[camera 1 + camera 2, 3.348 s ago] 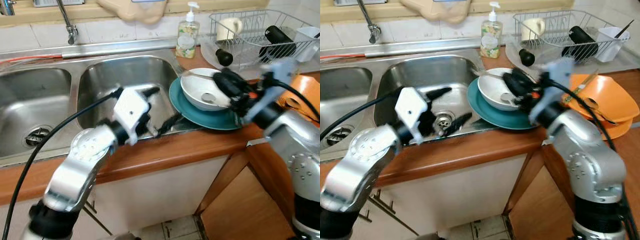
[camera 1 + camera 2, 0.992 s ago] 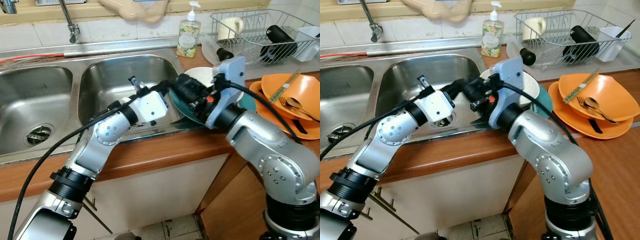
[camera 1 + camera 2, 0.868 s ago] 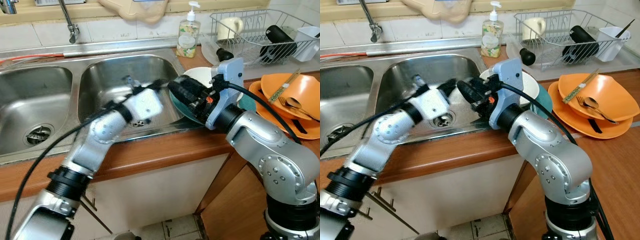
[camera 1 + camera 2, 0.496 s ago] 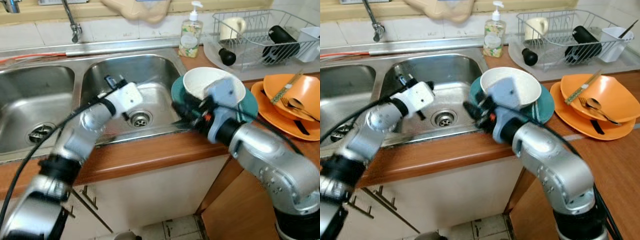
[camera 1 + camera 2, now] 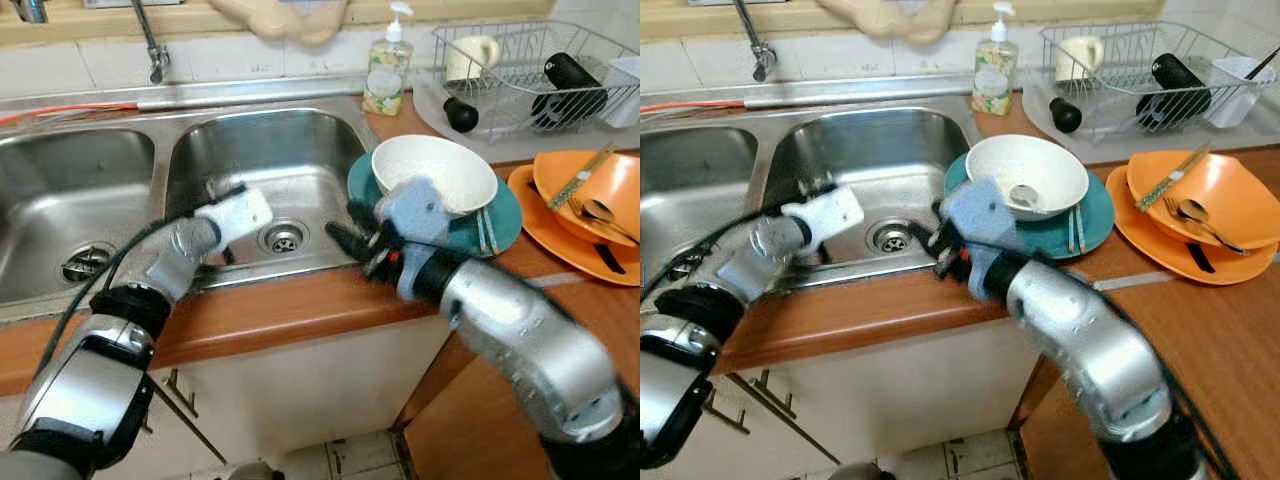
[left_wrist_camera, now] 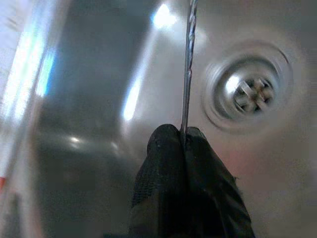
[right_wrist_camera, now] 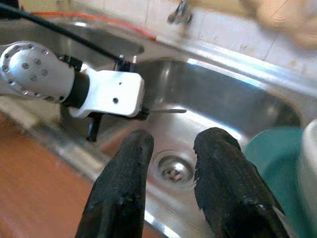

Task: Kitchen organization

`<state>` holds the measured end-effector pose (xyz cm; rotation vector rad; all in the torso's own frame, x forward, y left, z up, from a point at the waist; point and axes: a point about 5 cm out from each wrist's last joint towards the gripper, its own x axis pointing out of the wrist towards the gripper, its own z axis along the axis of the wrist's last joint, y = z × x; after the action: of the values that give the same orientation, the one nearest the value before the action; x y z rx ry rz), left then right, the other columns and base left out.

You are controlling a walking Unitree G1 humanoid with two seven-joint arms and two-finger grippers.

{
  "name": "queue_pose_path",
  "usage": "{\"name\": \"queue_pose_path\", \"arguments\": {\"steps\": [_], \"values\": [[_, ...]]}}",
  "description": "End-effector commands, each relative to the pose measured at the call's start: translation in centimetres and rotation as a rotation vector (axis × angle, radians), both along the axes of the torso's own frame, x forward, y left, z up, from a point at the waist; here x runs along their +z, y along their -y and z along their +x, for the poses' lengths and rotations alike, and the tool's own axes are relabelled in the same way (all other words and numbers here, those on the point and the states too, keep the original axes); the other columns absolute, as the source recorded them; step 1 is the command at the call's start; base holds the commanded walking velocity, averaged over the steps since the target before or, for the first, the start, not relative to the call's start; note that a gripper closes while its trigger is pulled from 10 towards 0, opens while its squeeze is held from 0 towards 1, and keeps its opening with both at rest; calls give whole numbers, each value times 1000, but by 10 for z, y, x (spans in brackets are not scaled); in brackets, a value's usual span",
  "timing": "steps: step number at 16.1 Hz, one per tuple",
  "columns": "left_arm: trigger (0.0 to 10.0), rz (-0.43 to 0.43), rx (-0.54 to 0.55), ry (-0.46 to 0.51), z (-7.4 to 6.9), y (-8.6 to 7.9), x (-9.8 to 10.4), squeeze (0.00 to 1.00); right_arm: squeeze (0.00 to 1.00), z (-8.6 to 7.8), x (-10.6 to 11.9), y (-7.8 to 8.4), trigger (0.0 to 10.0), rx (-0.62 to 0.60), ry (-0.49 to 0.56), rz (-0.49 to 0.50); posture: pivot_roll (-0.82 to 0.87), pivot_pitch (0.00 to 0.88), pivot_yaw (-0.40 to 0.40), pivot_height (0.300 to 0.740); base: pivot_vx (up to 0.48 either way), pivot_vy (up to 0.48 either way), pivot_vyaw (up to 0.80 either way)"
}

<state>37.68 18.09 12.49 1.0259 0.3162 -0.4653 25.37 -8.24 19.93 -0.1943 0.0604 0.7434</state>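
The left gripper [image 6: 184, 144] reaches down into the right basin [image 5: 290, 150] of the two-basin sink, its fingers [image 6: 163, 158] pressed together on one thin metal utensil [image 6: 188, 64] that runs out past the tips beside the drain [image 6: 247, 89]; which kind of utensil it is cannot be told. The right gripper [image 7: 171, 148] hovers over the near rim of that same basin, its two fingers [image 7: 129, 163] set narrowly apart with nothing between them, the drain showing below the gap and the left wrist just beyond the tips. Just beside the right gripper, on the counter [image 5: 300, 310], one white bowl [image 5: 1035, 170] with one spoon [image 5: 1025, 195] in it sits on one teal plate [image 5: 1090, 230], and two thin sticks [image 5: 1076, 230] lie on the plate's bare part. Farther out on that side, two orange dishes [image 5: 1230, 220] are stacked, carrying one fork, one spoon and one pair of chopsticks [image 5: 1170, 175]. Behind them, one wire rack [image 5: 520, 60] holds one cup, one black bottle and one white holder. One soap bottle [image 5: 385, 75] stands at the sink's back corner, and one black knobbed thing [image 5: 460, 113] lies near the rack.
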Motion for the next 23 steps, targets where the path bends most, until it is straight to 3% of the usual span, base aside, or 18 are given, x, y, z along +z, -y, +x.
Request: {"name": "queue_pose_path", "arguments": {"steps": [1, 3, 4, 11, 12, 13, 14, 15, 16, 17, 18, 19, 21, 22, 23], "values": [[10000, 7, -6, -12, 1, 1, -2, 0, 0, 0, -2, 0, 10000, -12, 15, -9, -54, 0, 31, 740, 0, 0, 0], [10000, -14, 2, -28, 1, 1, -4, 0, 0, 0, -5, 0, 10000, -18, 13, -15, -54, 0, 30, 740, 0, 0, 0], [10000, -21, 6, -33, 1, 2, -5, 1000, 0, 0, -7, 0, 10000, -22, 10, -18, -52, 0, 25, 740, 0, 0, 0], [10000, -35, 20, -23, 2, -1, -5, 1000, 0, 2, -9, 0, 10000, -34, 32, -22, -49, 0, 19, 740, 0, 0, 0], [10000, -47, 24, -15, 3, -2, -3, 576, 0, 3, -8, 0, 10000, -41, 40, -18, -49, 0, 19, 740, 0, 0, 0], [10000, -66, 20, -10, 4, -3, 1, 0, 0, 4, -6, 1, 10000, -52, 53, -9, -49, 0, 19, 740, 0, 0, 0], [10000, -113, 20, 29, 6, -2, 9, 0, 0, 5, 0, 2, 10000, -72, 76, 17, -49, 0, 20, 740, 0, 0, 0], [10000, -213, 11, 147, 10, 1, 28, 0, 0, 9, 10, 6, 10000, -111, 108, 73, -50, 0, 22, 740, 0, 0, 0], [10000, -277, 24, 195, 11, 2, 36, 0, 75, 10, 15, 7, 10000, -124, 124, 92, -47, 0, 23, 740, 0, 0, 0], [10000, -404, 65, 203, 11, 2, 42, 0, 620, 11, 20, 9, 10000, -134, 140, 116, -46, 0, 24, 740, 0, 0, 0], [10000, -497, 85, 205, 11, 3, 45, 0, 1000, 11, 24, 10, 10000, -141, 154, 140, -47, 0, 27, 740, 0, 0, 0], [10000, -628, 103, 245, 8, 2, 54, 0, 1000, 11, 34, 12, 10000, -153, 184, 189, -47, 0, 30, 740, 0, 0, 0], [10000, -740, 85, 326, -1, 4, 63, 0, 1000, 11, 47, 15, 10000, -172, 228, 248, -40, 0, 32, 740, 0, 0, 0], [10000, -820, 5, 311, -13, 9, 68, 0, 1000, 11, 57, 18, 10000, -194, 267, 295, -37, 0, 34, 740, 0, 0, 0], [10000, -846, -36, 324, -20, 12, 71, 0, 1000, 11, 60, 20, 10000, -202, 279, 319, -34, 0, 35, 740, 0, 0, 0]]}}
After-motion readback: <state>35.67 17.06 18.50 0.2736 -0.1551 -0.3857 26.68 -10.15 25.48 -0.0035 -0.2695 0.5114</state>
